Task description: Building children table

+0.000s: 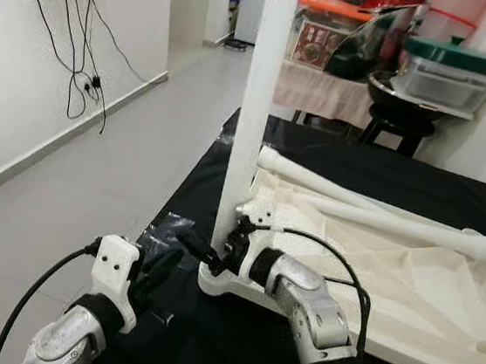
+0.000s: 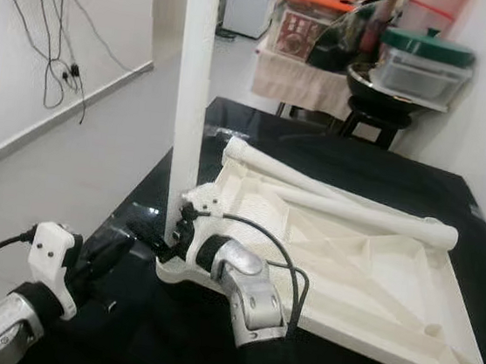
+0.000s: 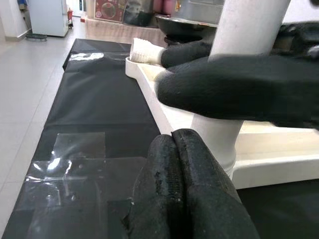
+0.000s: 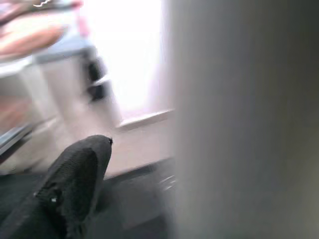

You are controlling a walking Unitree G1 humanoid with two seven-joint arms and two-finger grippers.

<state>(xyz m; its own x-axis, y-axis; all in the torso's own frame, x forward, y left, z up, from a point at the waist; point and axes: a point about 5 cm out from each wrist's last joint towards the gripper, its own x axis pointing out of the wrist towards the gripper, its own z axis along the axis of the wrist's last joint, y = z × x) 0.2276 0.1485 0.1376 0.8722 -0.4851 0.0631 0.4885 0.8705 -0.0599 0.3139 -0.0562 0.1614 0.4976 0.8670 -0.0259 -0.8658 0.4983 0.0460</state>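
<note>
A white tabletop (image 1: 435, 344) lies upside down on a black mat (image 1: 218, 170). One white leg (image 1: 256, 104) stands upright in its near left corner. Two more legs (image 1: 379, 219) lie across the ribbed underside. My right gripper (image 1: 210, 253) is at the foot of the upright leg, one black finger (image 3: 239, 89) in front of it and one behind, not yet shut on it. In the right wrist view the leg (image 4: 244, 119) is a pale blur beside one finger (image 4: 75, 184). My left gripper (image 1: 170, 266) hovers just left of that corner, shut and holding nothing, with its fingers (image 3: 174, 189) pressed together.
A clear tape patch (image 3: 75, 164) shines on the mat near the left gripper. Behind the mat stand a dark stool (image 1: 398, 129) with a pot and a cloth-covered table (image 1: 324, 90) with containers. Grey floor (image 1: 94, 183) runs along the left, with cables (image 1: 83, 85) on the white wall.
</note>
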